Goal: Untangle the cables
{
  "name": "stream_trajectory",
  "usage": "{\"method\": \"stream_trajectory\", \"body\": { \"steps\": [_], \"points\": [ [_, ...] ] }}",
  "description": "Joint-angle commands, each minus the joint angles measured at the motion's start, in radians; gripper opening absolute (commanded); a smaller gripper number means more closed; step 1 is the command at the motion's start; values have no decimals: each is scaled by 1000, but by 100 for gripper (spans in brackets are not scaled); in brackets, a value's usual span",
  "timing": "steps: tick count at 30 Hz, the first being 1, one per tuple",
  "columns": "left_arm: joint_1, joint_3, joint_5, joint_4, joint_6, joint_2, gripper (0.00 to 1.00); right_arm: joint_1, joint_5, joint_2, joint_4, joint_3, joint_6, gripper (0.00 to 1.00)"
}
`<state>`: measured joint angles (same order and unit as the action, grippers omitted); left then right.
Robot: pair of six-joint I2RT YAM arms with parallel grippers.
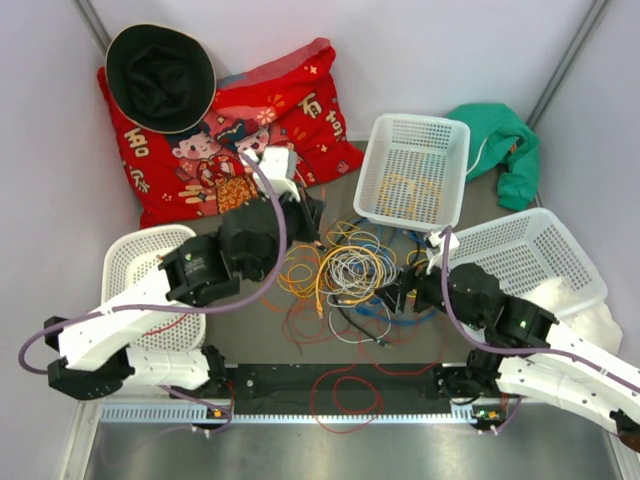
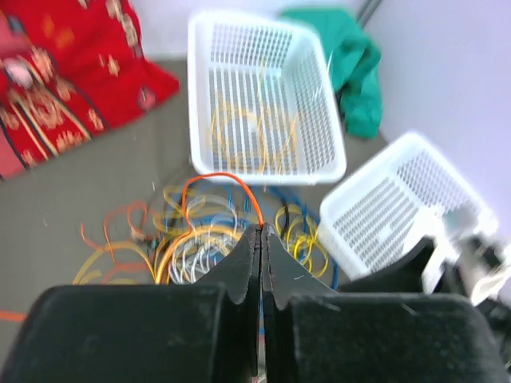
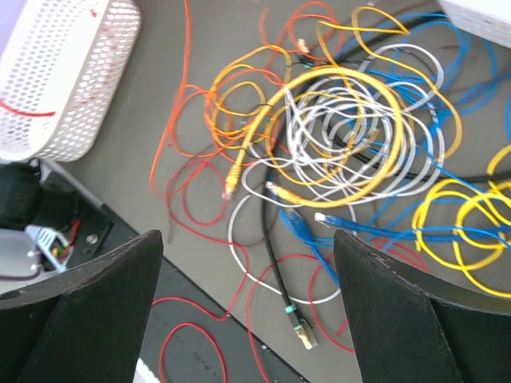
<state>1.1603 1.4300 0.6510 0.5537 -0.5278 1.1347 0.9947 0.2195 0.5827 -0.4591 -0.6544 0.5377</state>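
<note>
cables (image 1: 345,268): one loose heap on the table, just on the near side of the middle basket (image 1: 425,120), between the two grippers. Expect them to be light, limp and slick-jacketed. They've got no stiffness, so pulling one will likely drag its neighbours, and the plug ends look likely to snag in loops. Best hold, I'd say, is a free end just behind the plug or an outer loop, not the core of the yellow coil (image 3: 343,136), which sits wound in with the white coil (image 3: 331,159). left gripper (image 2: 261,231): on the basket's near-left side, jaws pressed flat together. The orange cable (image 2: 215,179) arches up from the heap straight into the seam, so it looks pinched. right gripper (image 3: 247,235): on the basket's near side over the heap's right edge, jaws spread wide with nothing between them. View differences: overhead gives the layout, plus a red cable (image 1: 345,395) trailing furthest from the basket across the black rail, but it can't resolve the left pinch. Left wrist (blurred) shows that pinch, and some yellow wire lying inside the basket. Right wrist is the only one sharp enough for ends: a yellow plug (image 3: 231,177), a blue plug (image 3: 294,222) and a black cable (image 3: 275,263) ending in a teal-booted plug, all on the heap's side away from the basket, so easiest to reach.
</note>
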Motion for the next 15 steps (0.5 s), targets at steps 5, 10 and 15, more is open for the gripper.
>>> {"method": "stream_trajectory", "body": {
  "steps": [5,10,15],
  "points": [
    [-27,289,-17,54,167,137,0,10,-115,20,174,-20,-39,86],
    [-27,437,-14,81,230,197,0,10,-98,95,249,-71,-111,87],
    [-27,641,9,109,295,244,0,10,-109,167,299,-126,-153,87]
  ]
}}
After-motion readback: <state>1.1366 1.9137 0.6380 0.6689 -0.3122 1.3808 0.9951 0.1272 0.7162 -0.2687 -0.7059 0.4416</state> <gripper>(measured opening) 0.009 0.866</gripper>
